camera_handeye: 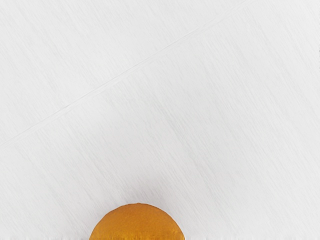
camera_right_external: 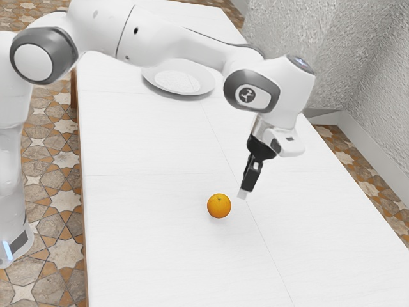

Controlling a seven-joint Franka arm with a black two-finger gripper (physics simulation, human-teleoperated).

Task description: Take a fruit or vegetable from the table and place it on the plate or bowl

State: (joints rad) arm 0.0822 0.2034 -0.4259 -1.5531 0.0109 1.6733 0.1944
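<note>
In the exterior view, our gripper (camera_right_external: 246,188) is hanging just beside the orange (camera_right_external: 219,206); we are failing to tell whether it is spread or pressed together. Descending off-centre, we are risking nudging the round orange into a roll. The white table (camera_right_external: 147,147) is carrying the plate (camera_right_external: 182,80) well apart, amid patterned floor tiles (camera_right_external: 51,217) and a rough grey wall (camera_right_external: 319,51). In the wrist view, the orange (camera_handeye: 137,223) is lying on the seamed table (camera_handeye: 160,100).

No words, numbers or brand names can be read. The one sign is a small white emblem (camera_right_external: 246,94) on the grey round cap (camera_right_external: 266,89) of the arm's (camera_right_external: 172,35) last big joint. Its lines are too small to tell as letters.
</note>
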